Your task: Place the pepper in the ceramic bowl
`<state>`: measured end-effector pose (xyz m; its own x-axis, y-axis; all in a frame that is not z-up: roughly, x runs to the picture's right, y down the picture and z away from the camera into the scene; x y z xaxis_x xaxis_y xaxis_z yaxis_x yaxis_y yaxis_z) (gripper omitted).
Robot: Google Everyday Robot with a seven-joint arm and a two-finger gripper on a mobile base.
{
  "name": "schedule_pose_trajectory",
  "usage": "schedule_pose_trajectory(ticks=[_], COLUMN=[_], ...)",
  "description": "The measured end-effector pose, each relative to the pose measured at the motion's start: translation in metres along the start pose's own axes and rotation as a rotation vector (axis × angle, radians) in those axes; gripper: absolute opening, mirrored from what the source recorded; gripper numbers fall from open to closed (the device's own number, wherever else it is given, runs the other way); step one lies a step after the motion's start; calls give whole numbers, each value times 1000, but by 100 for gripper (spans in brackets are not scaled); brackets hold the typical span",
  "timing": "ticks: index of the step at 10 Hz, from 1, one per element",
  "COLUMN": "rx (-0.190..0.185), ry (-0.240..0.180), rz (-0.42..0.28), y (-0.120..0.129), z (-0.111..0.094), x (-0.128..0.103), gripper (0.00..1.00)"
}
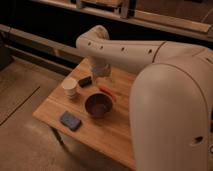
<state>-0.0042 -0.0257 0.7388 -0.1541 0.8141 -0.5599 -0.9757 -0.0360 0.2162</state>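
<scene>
Nearest the camera, the robot's bulky pale arm (170, 100) fills the right side and hides the desk (115, 142) to the right of the bowl. The dark reddish-brown bowl (98, 107) stands on the wooden top with nothing visible inside it. In front of the bowl and to its left lies a flat bluish-grey pad (70, 120). To the bowl's left and a little farther back stands a pale cup (70, 88).

Just behind the bowl, at its far right rim, lies the pepper (105, 91), a thin red streak flat on the wood. It is not in the bowl, so the task is not yet done. A dark stubby block (85, 81) lies behind the bowl to the left, near the cup.

The pincer (102, 74) hangs behind the bowl, above the pepper and apart from it. The pincer is partly spread, and nothing shows in its grip.

The main risk appears to be how close the pepper is to the rim. A descent that drifts toward the bowl could strike or push it. The pepper is slender and low, so a shallow grasp may close on nothing or roll it away. A drift to the left could knock the block into the cup.
</scene>
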Motion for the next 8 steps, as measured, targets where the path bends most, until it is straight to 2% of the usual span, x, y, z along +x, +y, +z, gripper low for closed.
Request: schedule_pose_trajectory(ticks=[2, 4, 5, 7, 8], rx=[62, 154, 222, 269, 276], ry=[0, 7, 13, 19, 21], rz=[-123, -293, -420, -504, -518], y=[-2, -11, -16, -20, -20], z=[1, 1, -1, -3, -3], x=[4, 8, 9, 9, 9], gripper=[65, 65, 65, 65, 65])
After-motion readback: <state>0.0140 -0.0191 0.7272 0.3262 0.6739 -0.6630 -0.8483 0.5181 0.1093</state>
